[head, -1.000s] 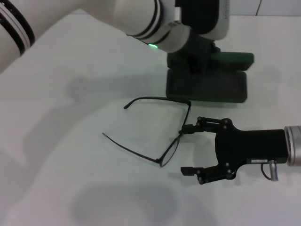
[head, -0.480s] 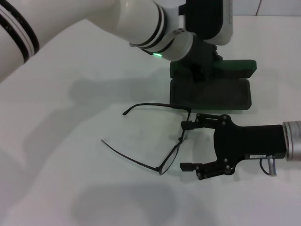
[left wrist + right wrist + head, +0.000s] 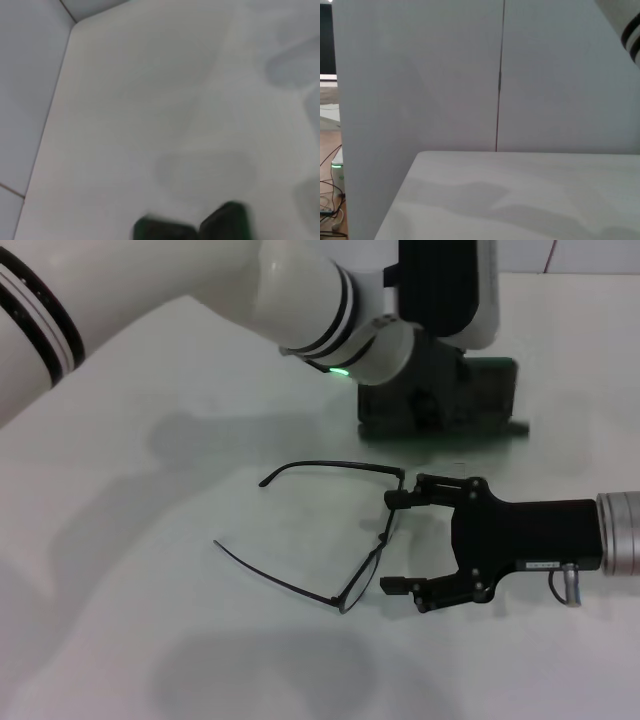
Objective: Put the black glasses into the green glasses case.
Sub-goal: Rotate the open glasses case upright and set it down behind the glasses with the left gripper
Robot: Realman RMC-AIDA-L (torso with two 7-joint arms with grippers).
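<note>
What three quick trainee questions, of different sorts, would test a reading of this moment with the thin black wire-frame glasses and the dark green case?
1. True or false: the black wire-frame glasses lie inside the dark green hard-shell case.
2. Which gripper is at the glasses' front: A left, B right?
3. Fill in: the right gripper's fingers are ___.

Key: 1 false, they lie on the white table; 2 B; 3 open.

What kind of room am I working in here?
Probably a lab test bench: a bare white table boxed by plain white partition panels, with cables and a lit device on a wood floor beside it.
</note>
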